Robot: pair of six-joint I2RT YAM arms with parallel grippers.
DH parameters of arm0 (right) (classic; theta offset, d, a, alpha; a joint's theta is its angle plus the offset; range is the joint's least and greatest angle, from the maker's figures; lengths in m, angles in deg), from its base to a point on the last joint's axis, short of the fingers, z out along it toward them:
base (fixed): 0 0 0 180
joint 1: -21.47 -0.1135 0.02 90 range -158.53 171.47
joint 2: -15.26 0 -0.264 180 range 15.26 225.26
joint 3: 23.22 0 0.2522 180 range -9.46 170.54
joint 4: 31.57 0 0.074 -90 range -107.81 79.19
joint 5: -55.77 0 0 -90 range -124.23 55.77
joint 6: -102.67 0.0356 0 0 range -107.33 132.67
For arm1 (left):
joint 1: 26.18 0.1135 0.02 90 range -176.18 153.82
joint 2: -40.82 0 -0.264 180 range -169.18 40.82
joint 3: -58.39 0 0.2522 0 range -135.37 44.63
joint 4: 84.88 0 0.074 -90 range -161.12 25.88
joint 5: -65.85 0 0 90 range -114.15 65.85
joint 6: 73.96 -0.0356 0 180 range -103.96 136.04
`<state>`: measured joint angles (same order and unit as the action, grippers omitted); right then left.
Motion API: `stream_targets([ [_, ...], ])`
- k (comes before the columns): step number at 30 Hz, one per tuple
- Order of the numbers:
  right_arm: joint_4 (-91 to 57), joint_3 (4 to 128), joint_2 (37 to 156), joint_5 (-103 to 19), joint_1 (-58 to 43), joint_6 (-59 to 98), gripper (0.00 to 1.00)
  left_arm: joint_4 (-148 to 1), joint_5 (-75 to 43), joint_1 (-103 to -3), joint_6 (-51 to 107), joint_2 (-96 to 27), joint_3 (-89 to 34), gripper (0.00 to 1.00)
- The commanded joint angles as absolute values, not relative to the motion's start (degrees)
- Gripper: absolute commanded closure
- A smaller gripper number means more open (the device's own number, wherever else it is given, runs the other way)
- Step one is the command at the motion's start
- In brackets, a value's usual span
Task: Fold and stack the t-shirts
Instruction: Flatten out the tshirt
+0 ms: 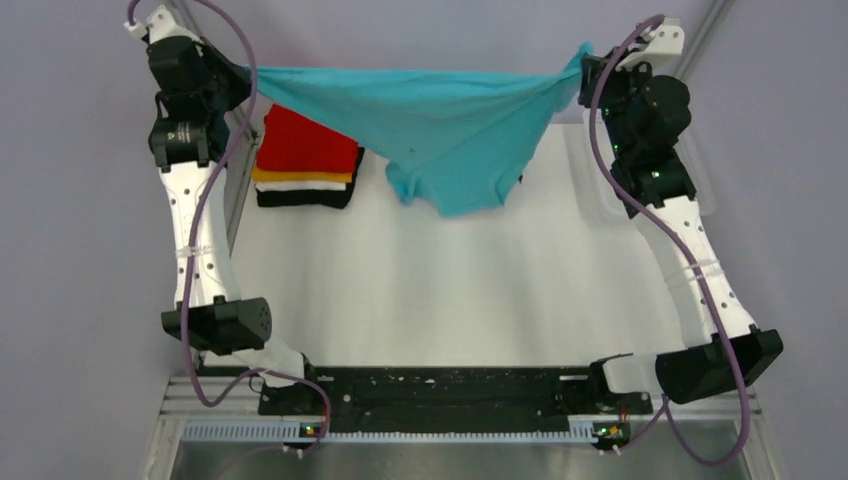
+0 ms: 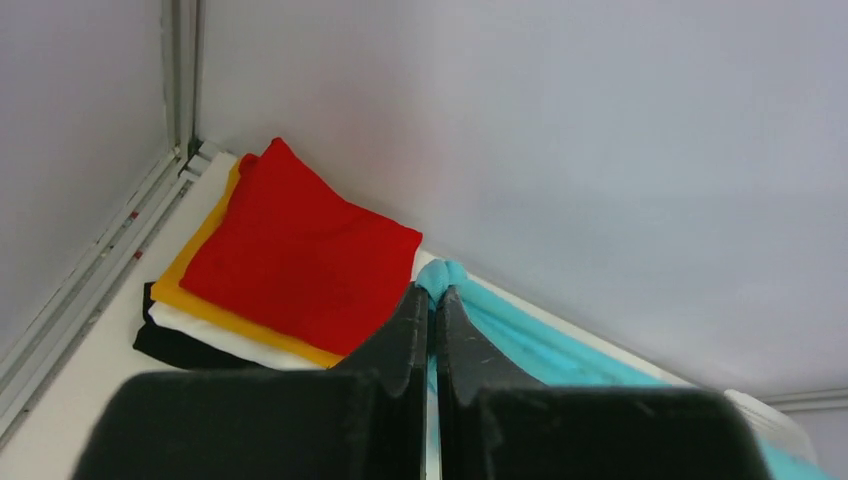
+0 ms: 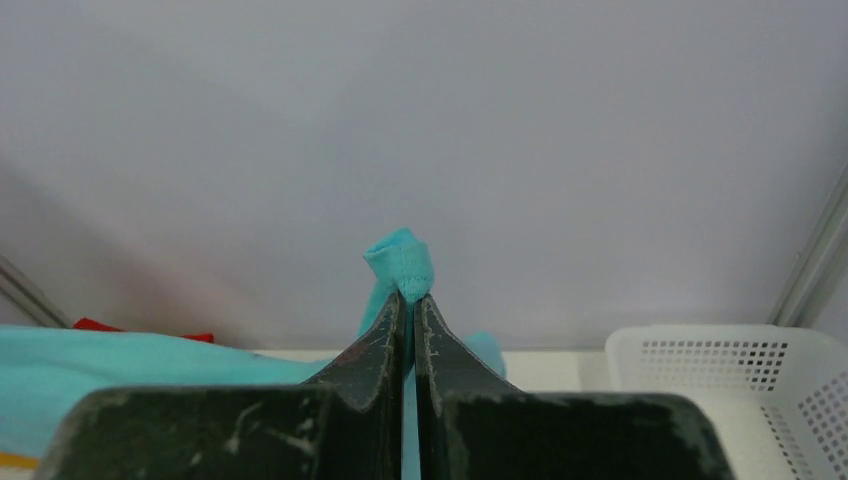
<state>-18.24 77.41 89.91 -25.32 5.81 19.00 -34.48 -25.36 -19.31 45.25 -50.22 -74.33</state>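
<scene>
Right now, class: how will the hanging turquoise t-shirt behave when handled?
Probably floppy: the turquoise t-shirt sags between the left gripper and right gripper. Likely light, since small pinches hold it. It may bunch when lowered: its folds hang unevenly.

Over on the right wrist view, the basket (image 3: 720, 365) gets chopped off by the right and bottom edges. Only a red sliver of the folded stack (image 3: 140, 327) peeks over the turquoise shirt (image 3: 90, 375). From the top, that shirt covers the stack's back corner, and the right arm (image 1: 655, 150) blocks most of the basket. The white shirt (image 2: 225, 338) and black shirt (image 2: 165, 345) show as thin edges only.
</scene>
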Motion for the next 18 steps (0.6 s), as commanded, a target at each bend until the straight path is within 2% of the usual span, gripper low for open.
stream_targets([
  [1, -24.3, 82.9, 86.5, -33.9, 8.9, 24.6, 1.0, -35.8, -15.2, -16.4, 46.2, -45.0, -77.7, 1.0],
  [8, -22.2, 61.3, 74.6, -33.6, 9.0, 26.9, 1.0, -38.4, -15.2, -16.2, 42.7, -30.5, -49.0, 1.0],
  [14, -7.1, 38.7, 61.8, -21.1, 8.9, 34.5, 1.0, -37.6, -24.4, -16.2, 45.4, -18.8, -16.3, 1.0],
  [17, -1.0, 28.5, 54.7, -22.2, 8.9, 37.2, 0.99, -41.6, -23.6, -16.2, 48.2, -14.0, -2.2, 1.0],
  [18, 0.5, 25.0, 52.4, -24.4, 8.9, 39.1, 0.96, -42.6, -21.9, -16.2, 49.8, -12.9, 1.3, 1.0],
])
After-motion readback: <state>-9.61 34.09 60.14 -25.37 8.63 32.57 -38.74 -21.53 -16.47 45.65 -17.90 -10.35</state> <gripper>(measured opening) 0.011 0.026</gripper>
